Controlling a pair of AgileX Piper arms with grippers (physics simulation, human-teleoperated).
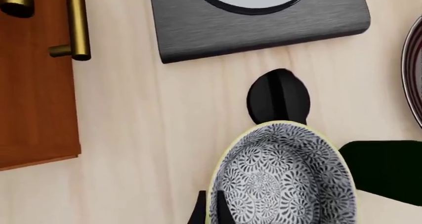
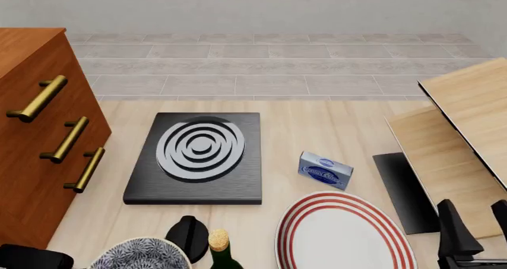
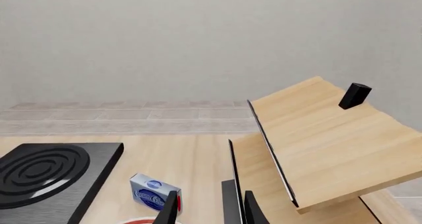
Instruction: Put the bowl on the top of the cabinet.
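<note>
The speckled bowl (image 1: 283,179) with its pale rim fills the near part of the left wrist view. It also shows at the bottom left edge of the front view (image 2: 139,255). My left gripper (image 1: 211,210) is shut on the bowl's rim, one finger inside and one outside. The reddish-brown cabinet (image 2: 40,162) with brass bar handles stands at the left; its front edge shows in the left wrist view (image 1: 33,110). The cabinet's top is higher than the bowl. My right gripper (image 2: 475,233) is open and empty at the bottom right, also seen in its own view (image 3: 207,209).
A black hotplate (image 2: 198,156) with silver rings lies mid-table. A blue-white box (image 2: 325,170) and a red-ringed plate (image 2: 341,233) lie to its right. A corked dark bottle (image 2: 220,248) and a black rounded object (image 2: 189,233) stand beside the bowl. Pale wood boards (image 2: 452,156) stand at the right.
</note>
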